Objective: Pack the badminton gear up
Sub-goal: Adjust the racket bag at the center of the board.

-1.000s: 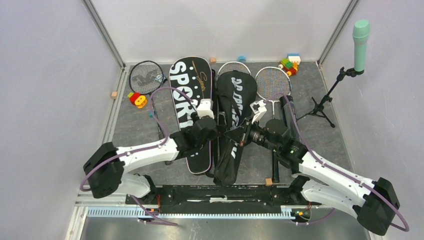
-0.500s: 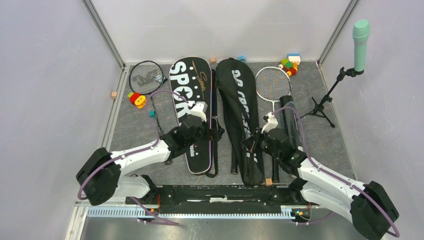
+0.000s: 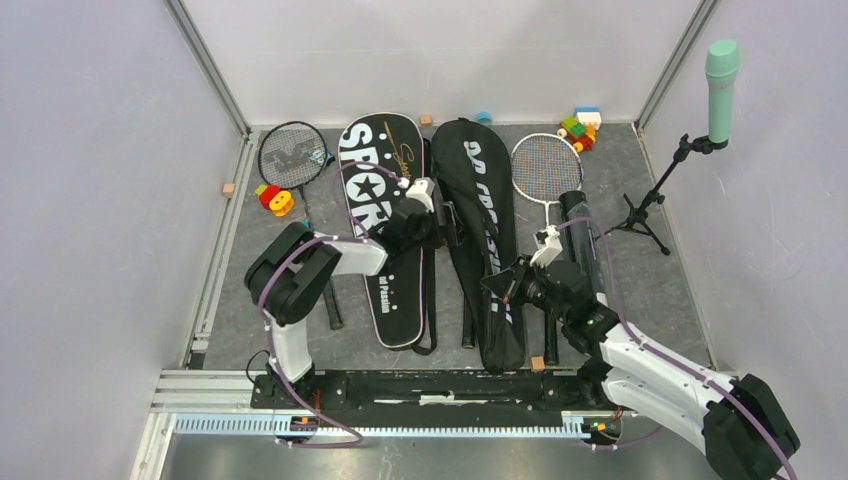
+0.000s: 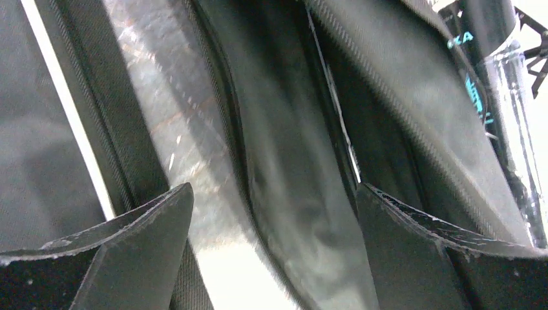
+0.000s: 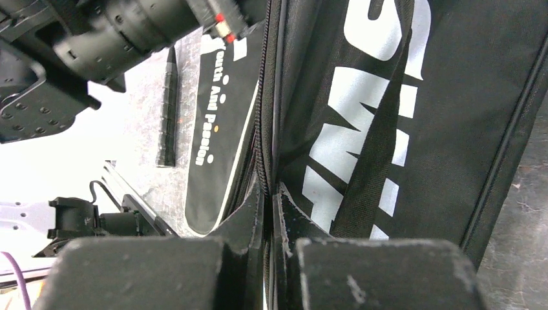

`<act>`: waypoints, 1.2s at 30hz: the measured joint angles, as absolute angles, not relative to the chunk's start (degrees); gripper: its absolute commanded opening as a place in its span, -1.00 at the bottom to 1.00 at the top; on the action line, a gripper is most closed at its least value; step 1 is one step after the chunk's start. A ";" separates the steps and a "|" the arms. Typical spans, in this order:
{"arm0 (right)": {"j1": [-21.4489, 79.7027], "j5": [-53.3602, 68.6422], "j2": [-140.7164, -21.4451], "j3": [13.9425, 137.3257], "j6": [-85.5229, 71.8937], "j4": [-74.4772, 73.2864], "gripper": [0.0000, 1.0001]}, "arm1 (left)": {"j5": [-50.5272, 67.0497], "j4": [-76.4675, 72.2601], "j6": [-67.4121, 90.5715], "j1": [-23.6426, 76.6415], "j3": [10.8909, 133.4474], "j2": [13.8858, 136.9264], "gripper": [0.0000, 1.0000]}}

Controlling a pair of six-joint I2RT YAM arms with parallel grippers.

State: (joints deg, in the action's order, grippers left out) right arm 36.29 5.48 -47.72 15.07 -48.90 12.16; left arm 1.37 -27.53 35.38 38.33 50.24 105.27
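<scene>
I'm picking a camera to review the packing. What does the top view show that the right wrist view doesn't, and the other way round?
Only the top view: a racket head far left, another right of the bags, the tube, the microphone and the toy blocks. Only the right wrist view: a close look at the right tool, shut on the edge of the CROSSWAY bag. Both: the CROSSWAY bag and the SPORT bag, side by side.

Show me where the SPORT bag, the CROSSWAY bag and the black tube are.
SPORT bag [image 3: 364, 162], top external view, on its wide far end among the white letters.
CROSSWAY bag [image 3: 478, 208], top external view, on its middle panel by the lettering.
black tube [image 3: 574, 214], top external view, on its far end.
</scene>
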 measured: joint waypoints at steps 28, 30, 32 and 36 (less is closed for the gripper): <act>32.45 -7.14 -49.71 19.77 -32.51 3.42 0.20 | -16.91 -0.82 24.47 47.70 73.63 107.02 -0.95; 32.45 -9.52 -52.53 22.39 -27.79 4.08 0.24 | -19.57 1.80 22.44 50.04 75.75 105.91 -0.96; 32.45 -11.11 -55.88 24.97 -23.62 4.97 0.25 | -21.32 3.53 20.88 51.33 76.88 105.21 -0.96; 32.45 -15.20 -62.87 30.13 -15.31 8.23 0.01 | -23.46 6.85 18.85 52.16 78.02 104.84 -0.96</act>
State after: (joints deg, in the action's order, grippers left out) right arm 32.45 -15.20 -62.87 30.13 -15.31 8.23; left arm -23.46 6.85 18.85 52.16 78.02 104.84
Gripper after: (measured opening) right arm 0.622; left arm 0.044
